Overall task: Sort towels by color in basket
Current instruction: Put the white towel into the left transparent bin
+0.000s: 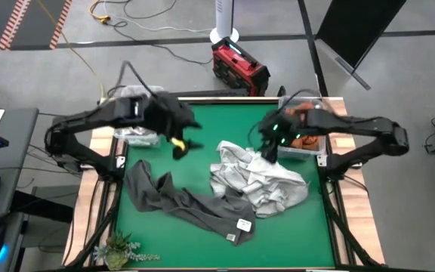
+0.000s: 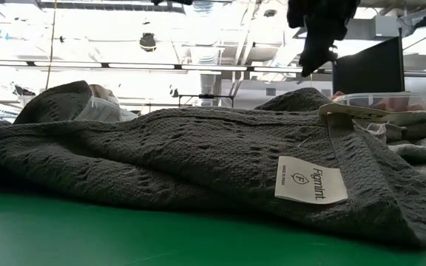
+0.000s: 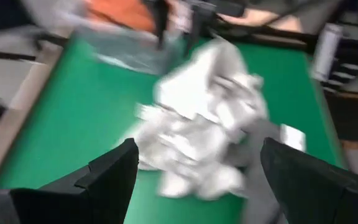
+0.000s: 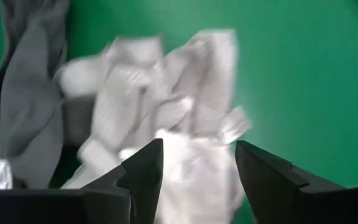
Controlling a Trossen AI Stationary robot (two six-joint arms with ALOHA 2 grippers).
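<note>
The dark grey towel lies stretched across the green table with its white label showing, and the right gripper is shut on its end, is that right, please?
Not quite. The dark grey towel does lie stretched across the green table with its white label showing, but the right gripper is not on it: the high view shows it open over the light pile, jaws apart and empty in the right wrist view.
</note>
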